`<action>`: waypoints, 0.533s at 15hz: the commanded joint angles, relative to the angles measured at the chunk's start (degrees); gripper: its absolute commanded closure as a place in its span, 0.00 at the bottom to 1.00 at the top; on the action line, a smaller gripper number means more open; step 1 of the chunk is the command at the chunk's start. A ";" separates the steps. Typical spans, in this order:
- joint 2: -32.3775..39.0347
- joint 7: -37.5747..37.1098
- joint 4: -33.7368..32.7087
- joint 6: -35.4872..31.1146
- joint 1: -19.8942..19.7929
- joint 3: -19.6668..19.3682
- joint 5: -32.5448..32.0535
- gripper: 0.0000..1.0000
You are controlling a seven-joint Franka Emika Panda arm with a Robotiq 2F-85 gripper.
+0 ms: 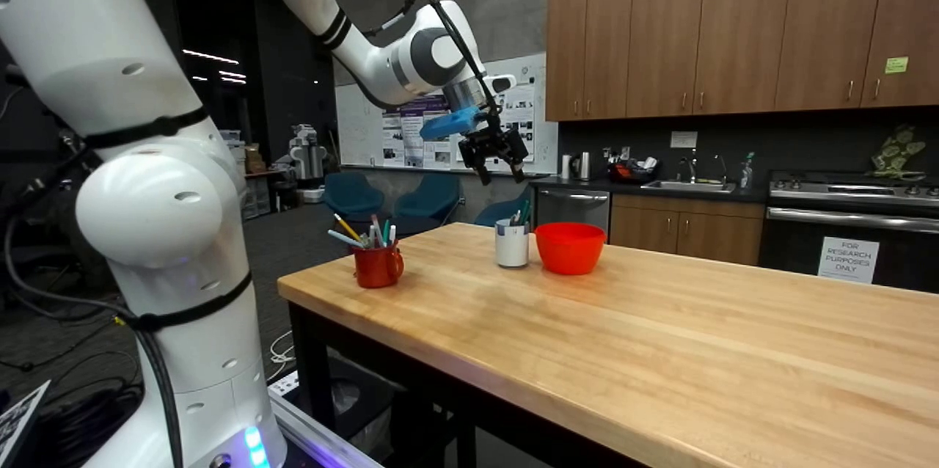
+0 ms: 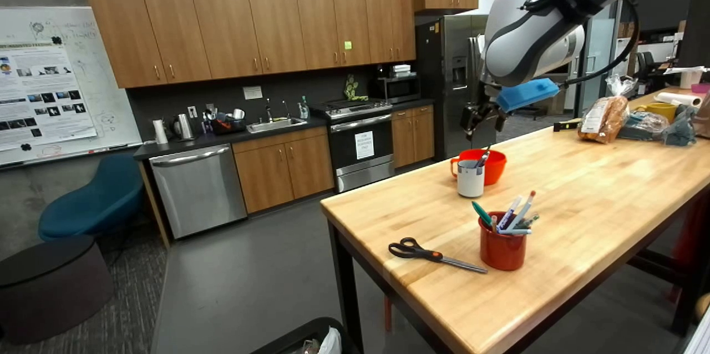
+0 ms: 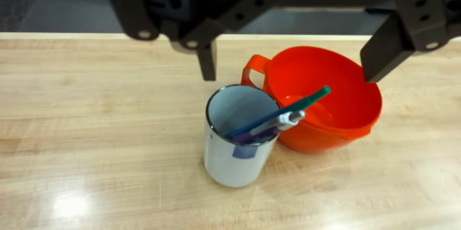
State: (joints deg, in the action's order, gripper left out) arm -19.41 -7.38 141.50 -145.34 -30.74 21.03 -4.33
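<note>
Your spread, empty pincer [image 3: 289,67] hangs above the white cup [image 3: 230,165], which stands on the tabletop [image 3: 108,132] beside the red bowl [image 3: 342,100]; if you descend off-centre, you could snag the 2 leaning pens [image 3: 299,105] and tip the cup.

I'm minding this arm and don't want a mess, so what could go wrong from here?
The open pincer hangs above the white cup and bowl, which stand close together, so coming down for either might bump the other. The pens lean out of the white cup toward the bowl; a clumsy nudge could perhaps tip them out.
</note>
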 commanded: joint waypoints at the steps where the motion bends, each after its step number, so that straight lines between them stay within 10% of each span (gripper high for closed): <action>1: 0.60 -14.24 -3.12 9.68 5.40 -5.21 -6.50 0.00; 8: 5.44 -27.11 -7.24 17.27 14.10 -15.81 0.13 0.00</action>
State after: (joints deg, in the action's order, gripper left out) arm -16.79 -31.59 136.89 -129.55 -20.41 9.87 -8.61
